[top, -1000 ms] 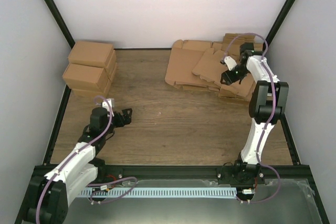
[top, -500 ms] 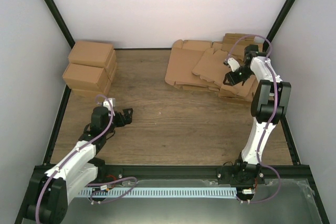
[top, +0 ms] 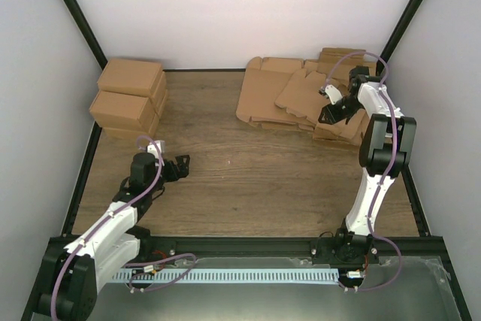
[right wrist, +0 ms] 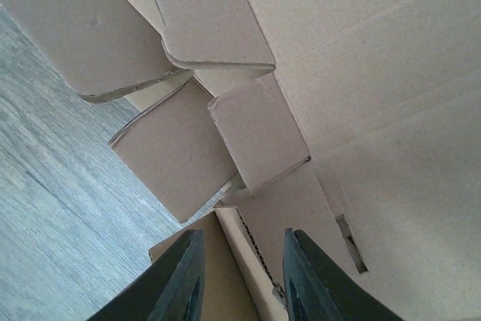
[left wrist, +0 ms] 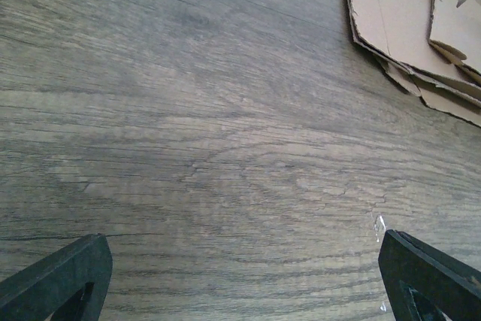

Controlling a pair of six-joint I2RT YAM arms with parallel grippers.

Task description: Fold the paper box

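Stacked brown cartons (top: 129, 99) on wooden table (top: 240, 178)

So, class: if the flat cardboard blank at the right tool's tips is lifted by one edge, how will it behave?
Probably light and fairly stiff: the paper box is a thin corrugated sheet, with its fluted edge showing. Creased flaps like these would likely hinge and droop. It may also slide, since it lies loose on the other blanks.

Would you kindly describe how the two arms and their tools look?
The left arm and right arm share white links, black joints and a lilac cable looping along each. The left tool and right tool are black, each with two flat, tapered black fingers.
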